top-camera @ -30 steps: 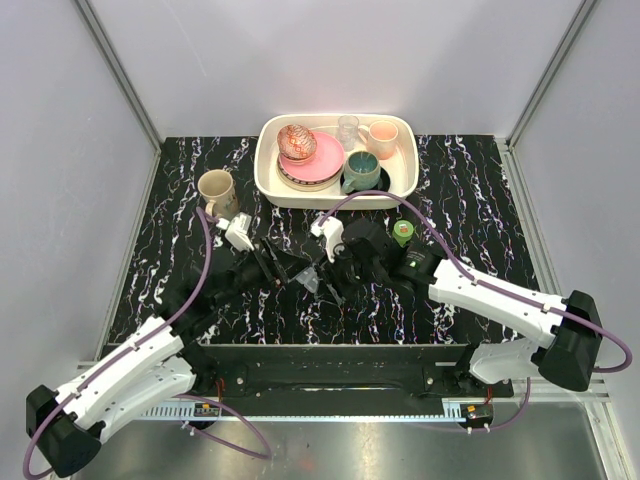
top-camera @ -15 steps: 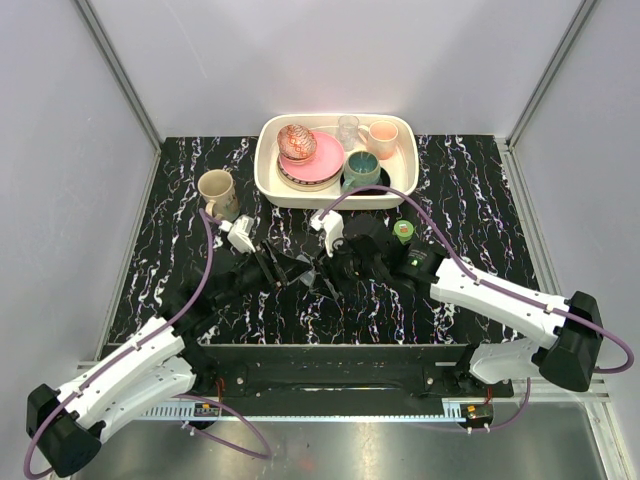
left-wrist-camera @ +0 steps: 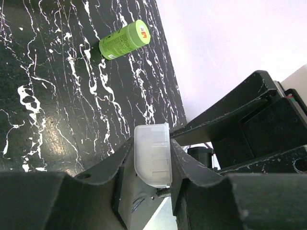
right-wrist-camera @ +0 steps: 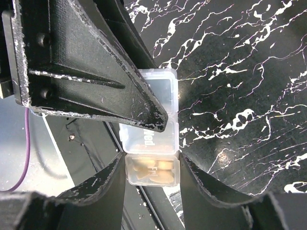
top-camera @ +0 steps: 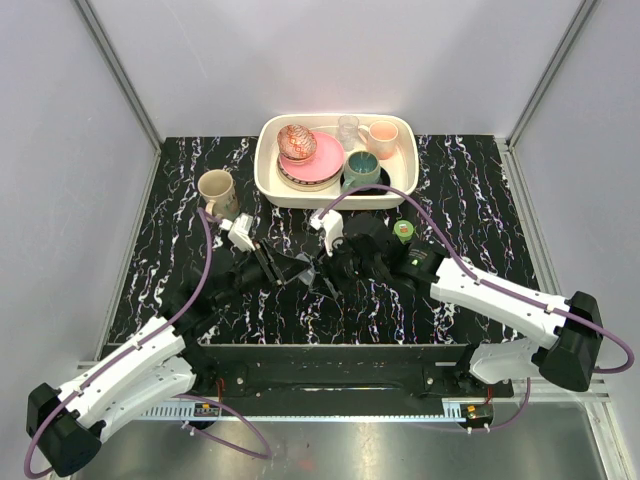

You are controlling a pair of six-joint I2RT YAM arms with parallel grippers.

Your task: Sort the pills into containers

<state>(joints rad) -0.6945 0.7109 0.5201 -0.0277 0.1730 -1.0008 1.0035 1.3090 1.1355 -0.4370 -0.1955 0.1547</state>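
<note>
Now left claw (left-wrist-camera: 152, 148), right claw (right-wrist-camera: 152, 160) grasp containers (right-wrist-camera: 149, 136), apparently opposite ends; pills (right-wrist-camera: 151, 171) inside; open table (right-wrist-camera: 240, 72) beyond.

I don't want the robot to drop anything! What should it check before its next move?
1. Grip of the left gripper on the pill box: ok.
2. Grip of the right gripper on the box's end: ok.
3. The pills sit inside that end compartment: ok.
4. Whether the box is shut: cannot tell.
5. The green bottle stands upright, untouched: ok.
</note>
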